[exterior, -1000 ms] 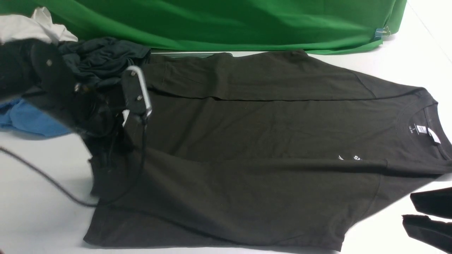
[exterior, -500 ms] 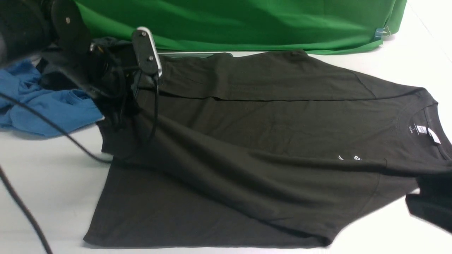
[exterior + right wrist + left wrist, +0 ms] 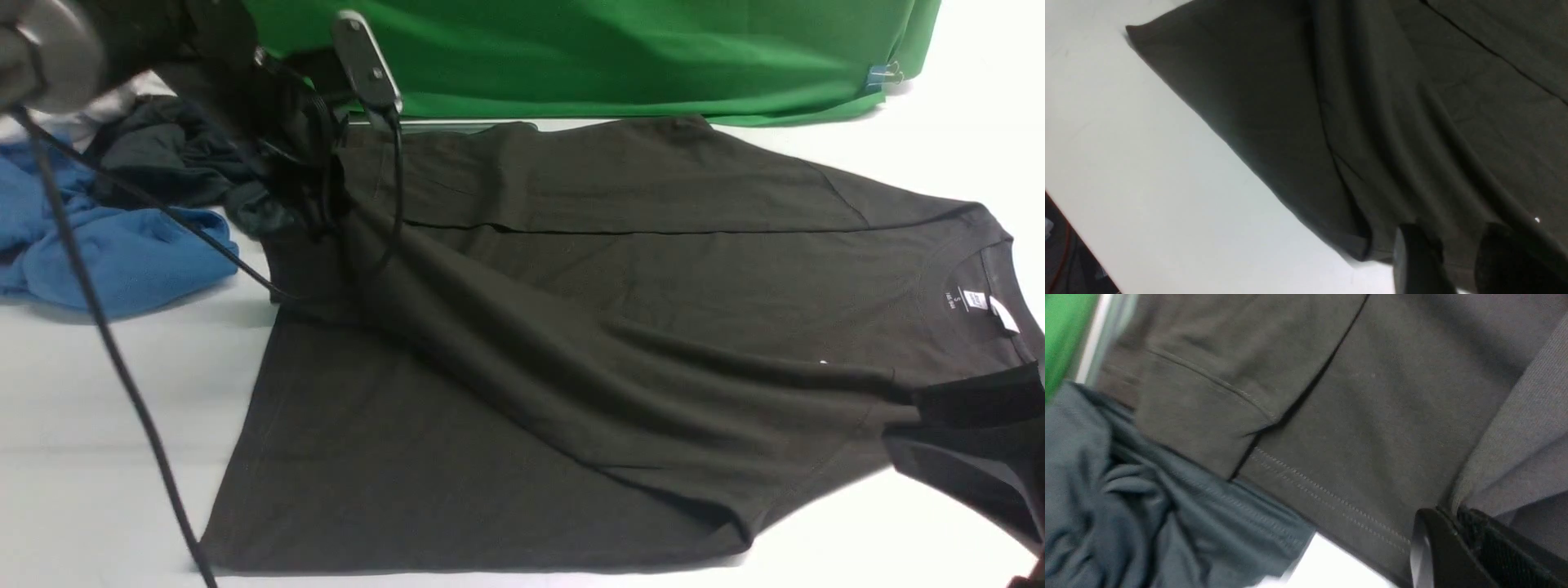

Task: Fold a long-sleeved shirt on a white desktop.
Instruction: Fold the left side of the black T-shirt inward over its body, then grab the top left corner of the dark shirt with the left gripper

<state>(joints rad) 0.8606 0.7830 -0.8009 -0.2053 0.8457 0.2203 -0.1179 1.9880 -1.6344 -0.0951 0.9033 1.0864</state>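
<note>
- The large, matte, brownish-black cotton long-sleeved shirt (image 3: pixel 653 294) lies spread across the broad, smooth white bench (image 3: pixel 98 392). Its crew neck and white neck label (image 3: pixel 976 298) point to the robot's right and its hem to the left.
- The far sleeve is laid in over the body; the near edge is raised off the bench.
- The left claw (image 3: pixel 314 208) is clenched on the cloth near the hem and holds it above the bench, just beside a crumpled bluish-charcoal garment (image 3: pixel 163 163) and a bright blue garment (image 3: pixel 106 253).
- The right claw (image 3: pixel 914 425) is part open above the near shoulder and holds nothing yet; a taut ridge of cloth runs from the left claw towards that shoulder.
- A bright green cloth (image 3: pixel 571 57) hangs behind.
- In my judgement the shirt is light, limp and not fragile, and the matte cotton is unlikely to slip in a pinch. It will sag wherever it is unsupported, so two matched holds suit it: the hem corner and the shoulder seam, with every layer in the pinch.
- The likely risk is that the hem drags the charcoal garment along.
</note>
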